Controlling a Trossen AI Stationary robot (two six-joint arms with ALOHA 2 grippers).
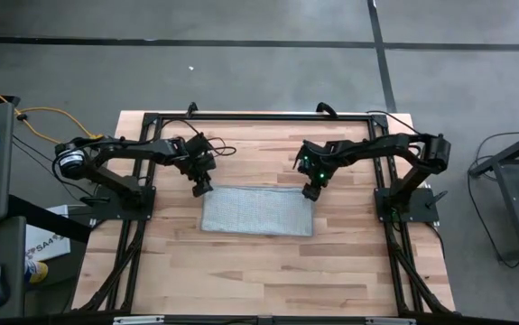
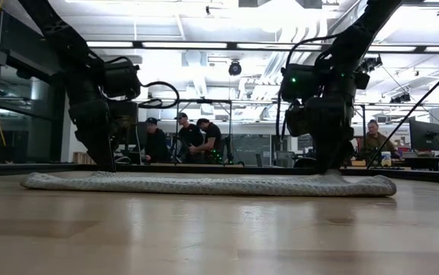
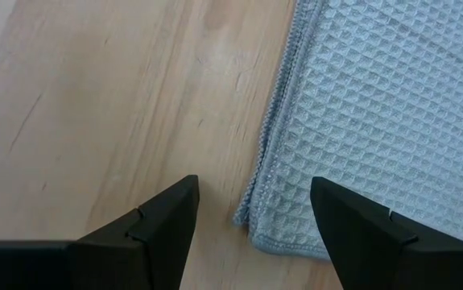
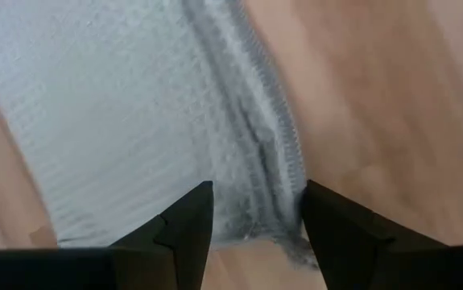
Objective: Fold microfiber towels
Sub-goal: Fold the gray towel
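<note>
Dark hands (image 1: pixel 203 190) (image 1: pixel 310 192) spread over towel (image 1: pixel 259 213) corners

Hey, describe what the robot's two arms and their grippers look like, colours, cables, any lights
Both arms are black, jointed and slender, bolted to a black frame on the wooden table. The left gripper and right gripper each end in two dark wedge-shaped fingers. Black cables loop from each wrist. A small green light glows on the right arm. The left arm's elbow carries a white-ringed part.

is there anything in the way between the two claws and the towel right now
Nothing visible. The left claw hangs open right over one far corner of the towel, the right claw open over the other far corner, with only bare table around.
</note>
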